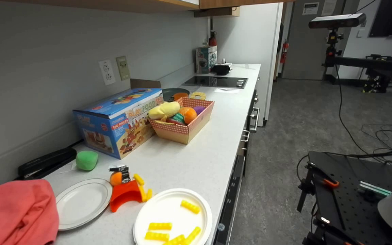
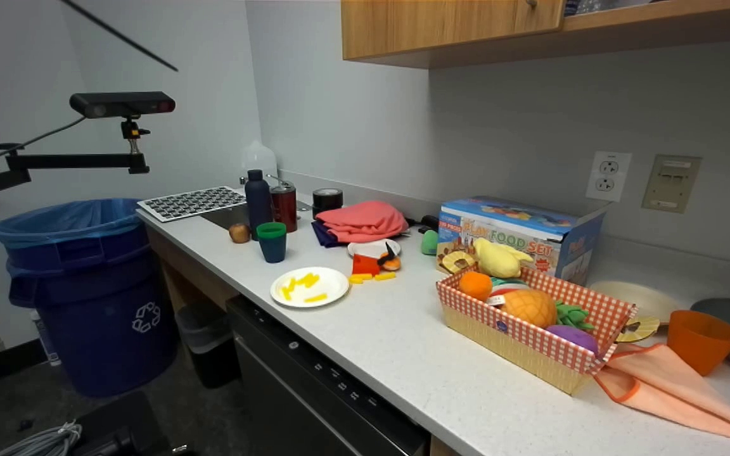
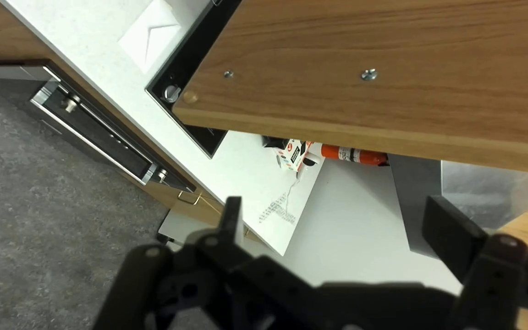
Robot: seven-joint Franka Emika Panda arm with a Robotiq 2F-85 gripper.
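My gripper (image 3: 332, 206) is open and empty in the wrist view, its fingers wide apart and touching nothing. A wooden cabinet (image 3: 360, 91) is nearest, above the fingers in the picture. Beyond lie the white counter (image 3: 245, 183), a black cooktop (image 3: 186, 73) and a red extinguisher (image 3: 355, 156). The gripper shows in neither exterior view. On the counter in both exterior views are a checkered basket (image 1: 199, 127) (image 2: 504, 339) of toy food, a play food box (image 1: 114, 126) (image 2: 511, 231), and a white plate (image 1: 168, 200) (image 2: 339, 294) bearing several yellow sticks (image 1: 160, 226) (image 2: 316, 297).
A red container (image 1: 124, 194), a second plate (image 1: 83, 204), a pink cloth (image 1: 15, 211) and a green toy (image 1: 87, 160) lie near the sticks' plate. A dark bottle (image 2: 258, 202), cups (image 2: 272, 244) and an orange cup (image 2: 697, 342) stand on the counter. An oven handle (image 3: 90, 137) juts out.
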